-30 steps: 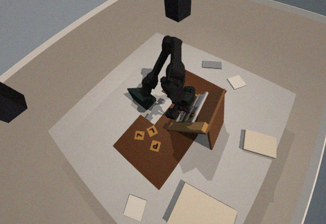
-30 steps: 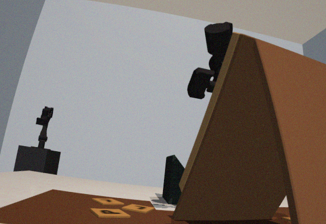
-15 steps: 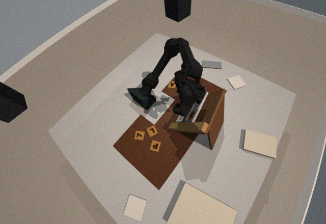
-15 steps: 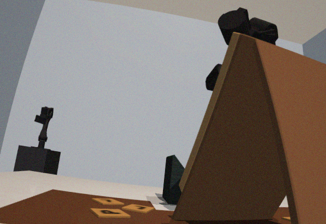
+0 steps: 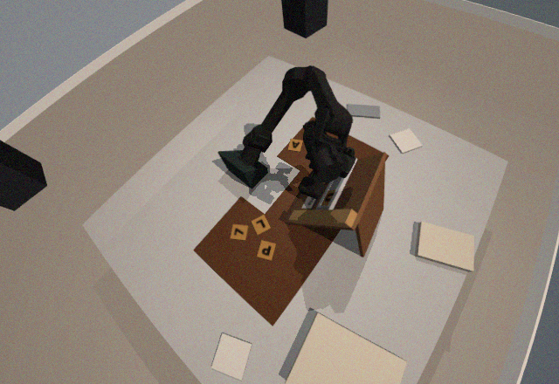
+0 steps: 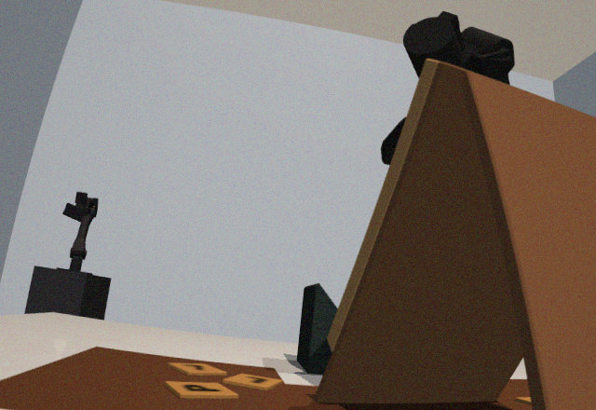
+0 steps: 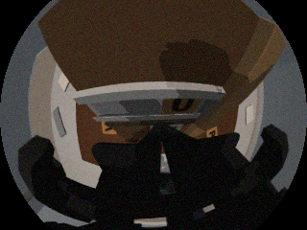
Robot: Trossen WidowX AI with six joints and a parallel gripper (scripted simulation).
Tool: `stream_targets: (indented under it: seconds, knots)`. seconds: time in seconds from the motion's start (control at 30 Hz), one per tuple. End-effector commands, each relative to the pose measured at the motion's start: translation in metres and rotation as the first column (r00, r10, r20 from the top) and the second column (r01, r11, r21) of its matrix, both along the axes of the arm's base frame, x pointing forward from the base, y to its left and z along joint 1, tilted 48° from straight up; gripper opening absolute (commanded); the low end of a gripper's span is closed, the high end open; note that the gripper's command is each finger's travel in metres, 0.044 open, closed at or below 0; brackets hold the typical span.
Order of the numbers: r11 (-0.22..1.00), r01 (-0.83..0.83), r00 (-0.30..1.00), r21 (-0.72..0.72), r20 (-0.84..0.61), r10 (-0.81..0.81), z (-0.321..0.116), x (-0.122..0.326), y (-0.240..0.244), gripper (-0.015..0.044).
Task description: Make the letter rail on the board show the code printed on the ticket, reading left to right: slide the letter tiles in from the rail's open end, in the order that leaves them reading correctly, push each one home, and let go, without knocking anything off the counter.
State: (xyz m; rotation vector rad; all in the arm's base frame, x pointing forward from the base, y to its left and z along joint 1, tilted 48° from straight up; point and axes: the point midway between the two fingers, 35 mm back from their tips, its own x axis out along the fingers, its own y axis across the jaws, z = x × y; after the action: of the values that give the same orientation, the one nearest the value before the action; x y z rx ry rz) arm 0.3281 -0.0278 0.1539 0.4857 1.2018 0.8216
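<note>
One U tile (image 5: 329, 197) (image 7: 180, 104) in rail (image 5: 339, 184) (image 7: 149, 93) | near pincer (image 5: 329, 175) (image 7: 160, 126), wrist view's upper right | pincer closed, empty

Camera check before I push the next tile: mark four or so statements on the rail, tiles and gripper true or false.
1. The U tile sits in the letter rail. True.
2. The P tile is in the rail too. False: it lies flat on the brown surface.
3. The gripper is wide open. False: it is shut.
4. The A tile lies outside the rail. True.
</note>
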Motion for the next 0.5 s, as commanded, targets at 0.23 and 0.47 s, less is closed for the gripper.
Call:
stream_targets:
  seconds: [0.23,0.47]
  knots:
    - [1.000,-0.004,1.000,-0.005,0.003,0.004,-0.0011,0.0052,0.0038,0.0000]
    - [1.000,-0.004,1.000,-0.005,0.003,0.004,-0.0015,0.0076,0.0064,0.0000]
